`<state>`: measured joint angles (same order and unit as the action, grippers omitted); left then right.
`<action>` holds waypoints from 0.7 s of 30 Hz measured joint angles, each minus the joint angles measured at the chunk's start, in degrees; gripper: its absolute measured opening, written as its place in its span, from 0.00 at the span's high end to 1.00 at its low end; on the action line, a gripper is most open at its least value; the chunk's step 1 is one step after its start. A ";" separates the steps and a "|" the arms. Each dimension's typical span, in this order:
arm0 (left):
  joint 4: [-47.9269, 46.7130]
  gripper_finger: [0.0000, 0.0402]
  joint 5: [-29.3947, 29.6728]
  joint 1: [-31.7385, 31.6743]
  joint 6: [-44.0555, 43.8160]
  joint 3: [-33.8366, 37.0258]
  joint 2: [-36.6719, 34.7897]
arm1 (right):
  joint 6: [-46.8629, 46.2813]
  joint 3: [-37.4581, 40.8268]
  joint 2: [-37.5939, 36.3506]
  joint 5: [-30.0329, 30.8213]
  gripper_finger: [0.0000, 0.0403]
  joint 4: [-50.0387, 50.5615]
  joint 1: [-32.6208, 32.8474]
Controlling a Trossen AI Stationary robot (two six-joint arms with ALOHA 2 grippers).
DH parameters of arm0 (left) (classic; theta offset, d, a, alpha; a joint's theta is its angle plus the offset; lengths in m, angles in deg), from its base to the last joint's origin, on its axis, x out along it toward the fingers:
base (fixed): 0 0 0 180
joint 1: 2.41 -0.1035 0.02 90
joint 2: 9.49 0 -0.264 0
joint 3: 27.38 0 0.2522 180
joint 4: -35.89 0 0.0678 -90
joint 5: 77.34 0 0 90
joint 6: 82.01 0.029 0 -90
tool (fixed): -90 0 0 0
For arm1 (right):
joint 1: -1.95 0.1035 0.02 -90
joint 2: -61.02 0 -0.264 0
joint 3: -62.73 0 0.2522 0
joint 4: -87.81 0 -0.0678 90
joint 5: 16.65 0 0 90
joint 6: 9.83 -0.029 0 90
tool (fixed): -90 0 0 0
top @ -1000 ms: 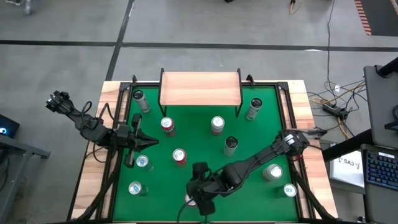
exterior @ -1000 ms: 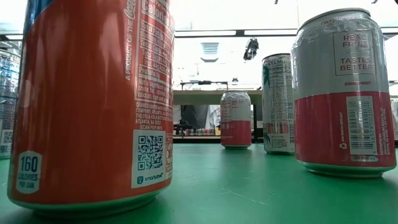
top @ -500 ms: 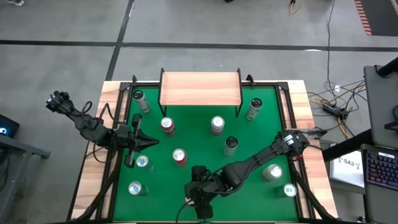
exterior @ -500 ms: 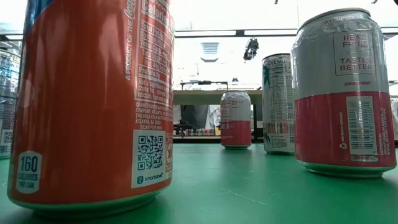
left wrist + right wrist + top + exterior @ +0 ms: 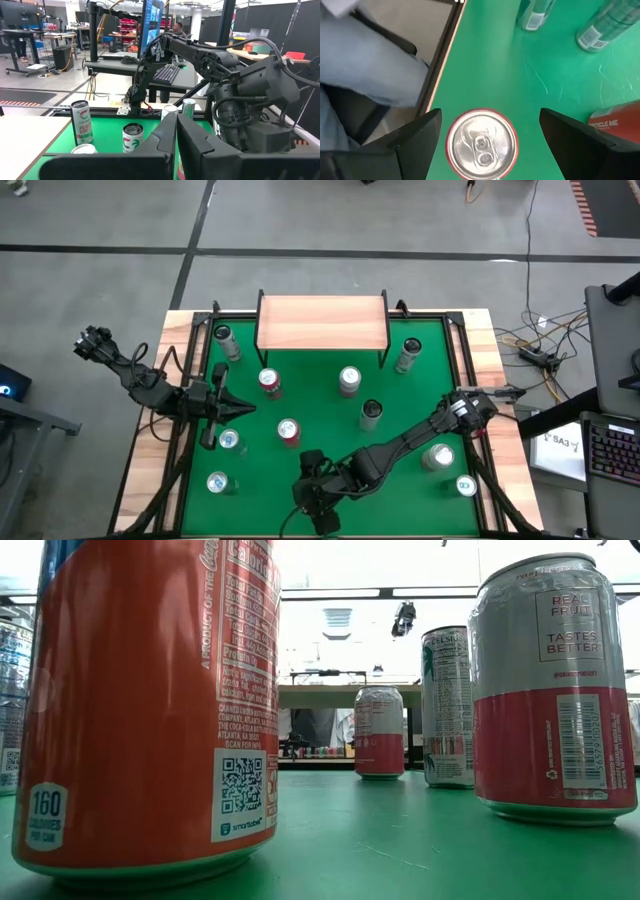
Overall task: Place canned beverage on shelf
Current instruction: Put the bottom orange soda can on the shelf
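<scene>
A: Waiting at the left edge of the green surface (image 5: 330,400), the left hand (image 5: 238,409) is pinched shut and empty, clear of the cans.

B: And the right hand (image 5: 487,137)?

A: Spread wide, it hovers above an upright red-rimmed can (image 5: 481,144) near the front edge, fingers either side, likely lined up to grasp. The shelf (image 5: 322,322) stands bare at the back.

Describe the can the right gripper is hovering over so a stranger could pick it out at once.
Start at the green table and go to the middle of its near edge, opposite the shelf. The can stands upright there, beneath the right gripper and between its open jaws. It has a red rim around its silver top.
</scene>
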<state>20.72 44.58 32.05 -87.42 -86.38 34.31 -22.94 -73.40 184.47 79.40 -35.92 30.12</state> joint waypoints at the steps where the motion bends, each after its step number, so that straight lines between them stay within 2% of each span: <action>1: 0.00 1.00 -0.01 0.00 0.00 0.00 0.01 | -1.13 0.00 0.00 0.04 0.19 -0.27 -0.06; 5: 0.00 1.00 -0.02 0.00 0.00 0.00 0.03 | -5.37 0.00 0.00 0.02 0.17 -1.69 -0.34; 11: 0.02 1.00 -0.02 0.00 0.00 0.00 0.03 | -6.74 0.02 0.00 -0.95 0.09 -0.96 -0.37; 21: 0.02 1.00 -0.02 0.00 0.00 0.00 0.03 | -4.99 0.02 0.18 -0.02 0.08 3.70 -0.32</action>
<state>20.74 44.56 32.05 -87.42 -86.38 34.34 -27.93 -73.38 184.65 79.37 -32.22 29.80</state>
